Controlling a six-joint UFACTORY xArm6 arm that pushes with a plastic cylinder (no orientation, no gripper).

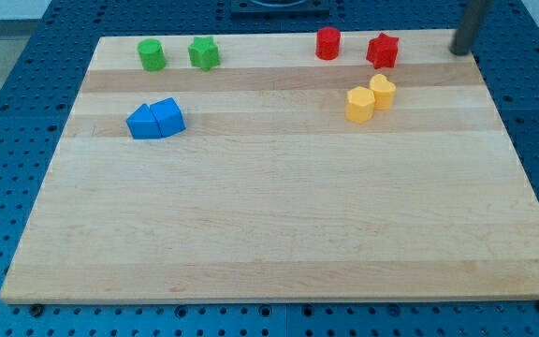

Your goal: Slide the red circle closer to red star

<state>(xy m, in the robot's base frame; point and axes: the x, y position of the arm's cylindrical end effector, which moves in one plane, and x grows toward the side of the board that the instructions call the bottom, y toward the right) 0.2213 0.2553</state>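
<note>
The red circle [327, 43] stands near the view's top, right of centre. The red star [382, 50] sits a short gap to its right, not touching it. My tip [459, 51] is at the view's top right, by the board's far right corner, well to the right of the red star and apart from every block.
A green circle [151, 54] and a green star [204, 52] stand at the top left. Two blue blocks [155, 120] touch each other at the left. Two yellow blocks [371, 97] touch each other below the red star. The wooden board [279, 234] lies on a blue perforated table.
</note>
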